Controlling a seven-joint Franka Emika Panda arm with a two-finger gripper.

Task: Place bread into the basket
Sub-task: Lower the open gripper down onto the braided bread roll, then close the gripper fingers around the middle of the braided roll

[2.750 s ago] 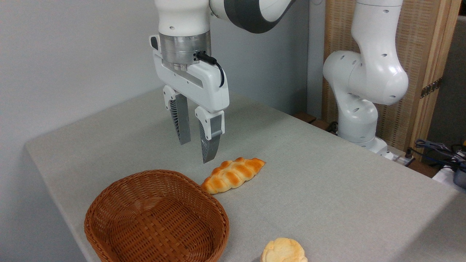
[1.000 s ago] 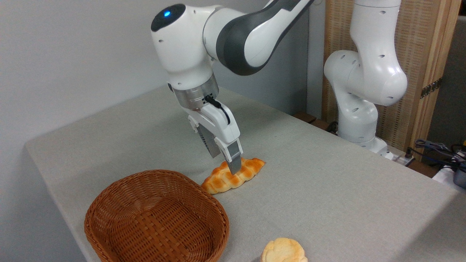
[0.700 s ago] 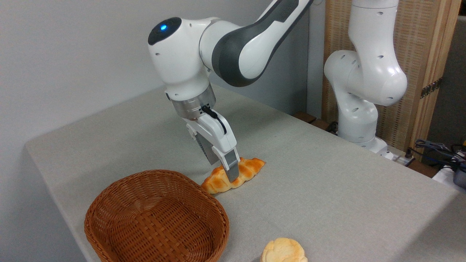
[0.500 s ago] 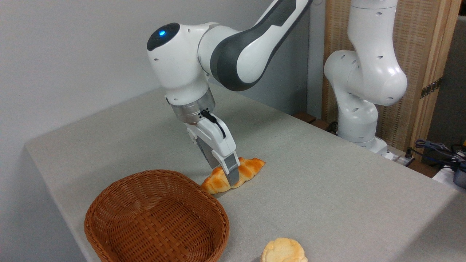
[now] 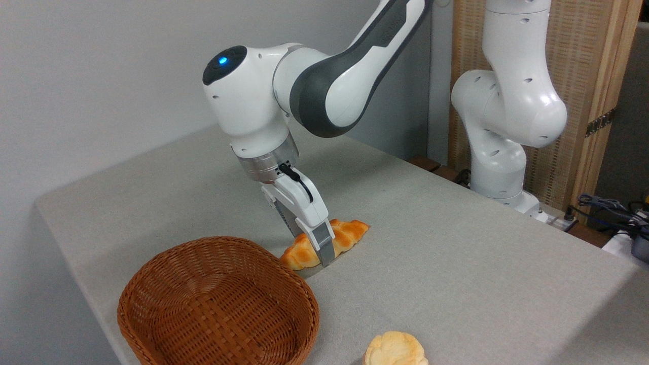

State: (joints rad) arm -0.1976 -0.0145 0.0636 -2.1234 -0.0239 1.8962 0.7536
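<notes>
- The bread [image 5: 350, 234], a braided golden-orange loaf with paler seams, is seen lying on the grey table [image 5: 456, 263], just beyond the far right rim of the basket [image 5: 218, 304].
- The basket, an oval of brown woven wicker, is placed at the near left of the table; nothing is seen inside it.
- The gripper [image 5: 318, 256] is tilted down over the middle of the loaf, with the near finger [image 5: 323, 248] set against the loaf's near side and its tip close to the cloth.
- The far finger is mostly hidden behind the near one and the loaf, so whether the loaf is clasped or merely straddled cannot be told.
- The loaf's two ends are left showing on either side of the near finger.
- A small pale yellow bun [image 5: 395, 350] is seen at the near edge, well apart from the loaf and to the right of the basket.
- The arm's base [image 5: 499, 172] is mounted at the far right, in front of a wooden screen [image 5: 583, 76].
</notes>
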